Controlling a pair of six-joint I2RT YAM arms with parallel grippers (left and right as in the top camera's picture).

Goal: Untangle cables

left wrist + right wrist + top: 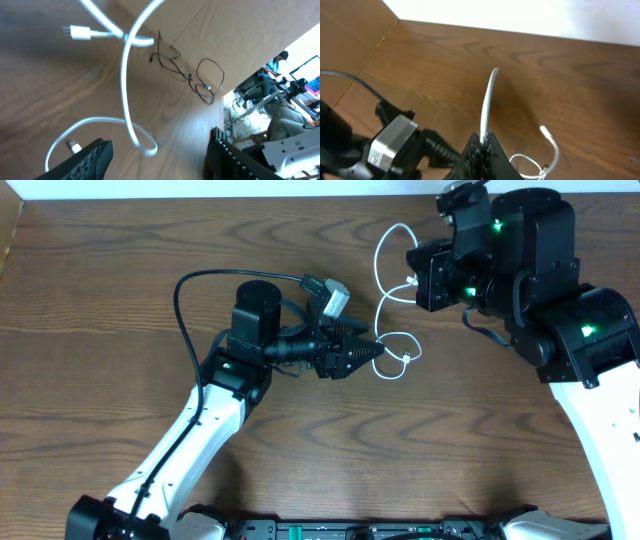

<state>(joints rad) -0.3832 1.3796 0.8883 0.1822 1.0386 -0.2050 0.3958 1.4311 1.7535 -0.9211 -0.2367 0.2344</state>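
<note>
Here, the right jaws were clamped on the white cable (487, 100), which hung in loops above the table (100, 240) (a black cable (190, 76) lay apart); the left jaws stood wide at its lower loop.

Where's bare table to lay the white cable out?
Bare table: the near middle, between left arm and right arm, and the left side past the left arm. Crowded: white cable loops between left hand and right hand.
</note>
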